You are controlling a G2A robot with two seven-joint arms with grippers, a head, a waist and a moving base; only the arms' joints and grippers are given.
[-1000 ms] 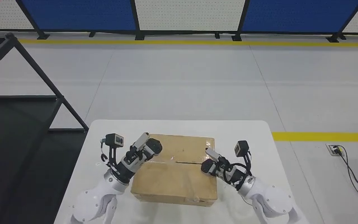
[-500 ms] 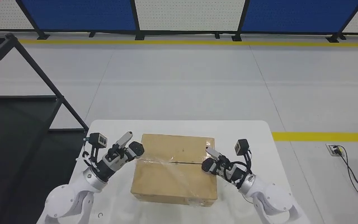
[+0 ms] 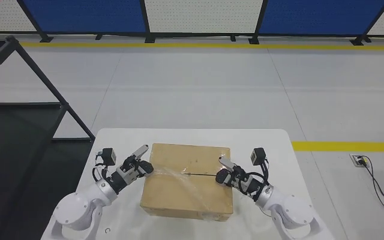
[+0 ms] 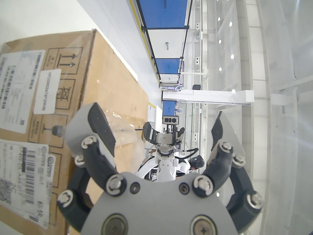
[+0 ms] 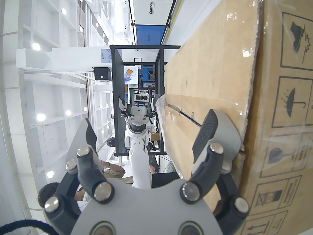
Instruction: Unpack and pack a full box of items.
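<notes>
On table [image 3: 252, 141], taped cardboard box [image 3: 187, 183]; left gripper [image 3: 144, 159] at its 9 o'clock, right gripper [image 3: 222, 169] at 3 o'clock, both jaws wide.

Jaws of the right gripper [image 5: 149, 125] stood wide apart, one finger [image 5: 216, 130] lay over the cardboard box [image 5: 207, 74] top beside its seam, left gripper [image 5: 138, 105] stood at the far end.

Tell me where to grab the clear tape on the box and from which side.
Grip the crumpled, lifted end of the clear tape at the left edge of the box, where the centre seam ends. Come in from the left with the open left claw, probably closing across the bunch: it stands off the cardboard, while the rest looks flatter.
</notes>
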